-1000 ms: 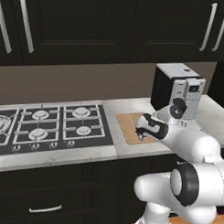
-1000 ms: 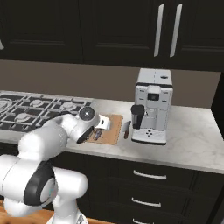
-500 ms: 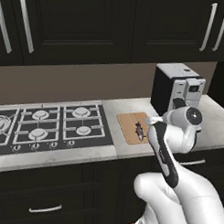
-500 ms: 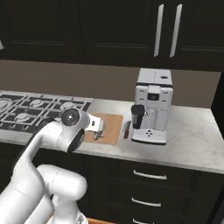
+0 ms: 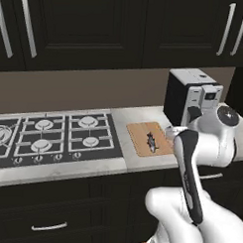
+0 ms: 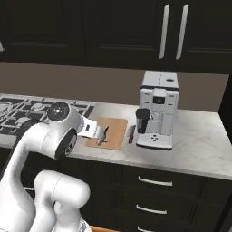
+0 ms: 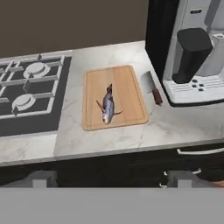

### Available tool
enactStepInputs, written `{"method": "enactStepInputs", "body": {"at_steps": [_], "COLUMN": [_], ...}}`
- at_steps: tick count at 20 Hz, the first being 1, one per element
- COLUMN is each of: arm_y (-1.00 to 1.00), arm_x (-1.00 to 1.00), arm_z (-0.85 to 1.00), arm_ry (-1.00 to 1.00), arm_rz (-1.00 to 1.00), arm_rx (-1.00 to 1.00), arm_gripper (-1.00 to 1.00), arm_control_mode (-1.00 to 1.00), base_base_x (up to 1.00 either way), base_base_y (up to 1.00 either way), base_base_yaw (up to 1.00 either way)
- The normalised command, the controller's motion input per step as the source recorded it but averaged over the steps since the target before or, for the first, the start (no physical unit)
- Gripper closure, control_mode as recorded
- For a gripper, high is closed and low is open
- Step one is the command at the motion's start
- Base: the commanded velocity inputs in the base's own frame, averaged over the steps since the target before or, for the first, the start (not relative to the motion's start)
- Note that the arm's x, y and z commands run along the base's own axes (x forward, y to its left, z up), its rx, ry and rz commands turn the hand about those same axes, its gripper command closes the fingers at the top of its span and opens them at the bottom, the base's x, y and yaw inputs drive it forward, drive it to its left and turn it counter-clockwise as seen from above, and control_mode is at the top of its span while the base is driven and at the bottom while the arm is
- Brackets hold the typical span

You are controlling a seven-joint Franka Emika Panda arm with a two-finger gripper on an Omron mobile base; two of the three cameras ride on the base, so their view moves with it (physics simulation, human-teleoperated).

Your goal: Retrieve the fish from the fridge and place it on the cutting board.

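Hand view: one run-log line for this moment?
small dark grey-silver fish: lying on light-brown wooden cutting board | gripper: open, empty, clear of board | knife: between board and coffee machine

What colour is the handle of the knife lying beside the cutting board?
Reddish-brown; the knife lies just right of the cutting board, clearest in the hand view.

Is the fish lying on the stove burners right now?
No, the fish lies on the cutting board, which sits on the counter beside the gas hob.
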Motion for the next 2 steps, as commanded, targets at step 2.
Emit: {"method": "enactStepInputs", "body": {"at_steps": [2], "arm_y": [0.0], "arm_x": [-0.06], "arm_z": [0.05], "arm_ry": [0.79], "arm_rz": [0.0], "arm_rx": [-0.11], "arm_gripper": [-1.0], "arm_control_mode": [-1.0], "base_base_x": [0.0], "base_base_y": [0.0], "base_base_yaw": [0.0]}}
